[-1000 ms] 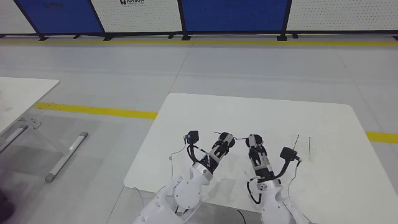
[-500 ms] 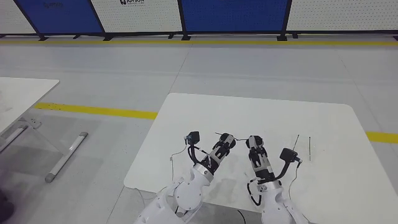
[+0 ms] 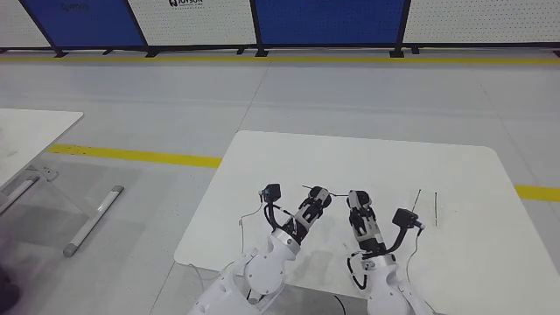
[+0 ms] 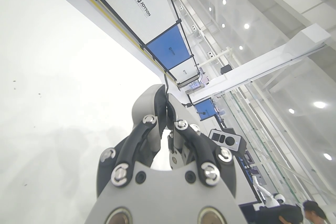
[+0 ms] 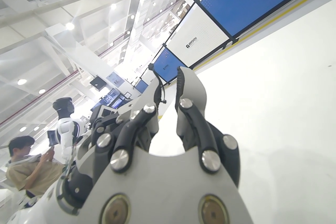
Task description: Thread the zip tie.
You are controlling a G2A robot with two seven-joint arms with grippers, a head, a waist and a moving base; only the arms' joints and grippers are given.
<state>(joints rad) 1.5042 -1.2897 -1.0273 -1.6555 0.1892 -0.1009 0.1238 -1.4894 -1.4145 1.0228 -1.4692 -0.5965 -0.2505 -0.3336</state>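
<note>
Zip tie [image 4: 165, 82] pinched in left hand [image 4: 166, 97], end near right hand [image 5: 169, 76]

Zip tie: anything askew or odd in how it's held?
Nothing damaged. The zip tie sits pinched in the shut left gripper; the open right gripper has it beside one finger, ungripped.

Bright hall around a white table [image 3: 367, 157].
Beyond the table stand blue and white panels [image 3: 331, 4]; grey floor [image 3: 175, 96] with yellow lines [image 3: 131, 154] surrounds it.
</note>
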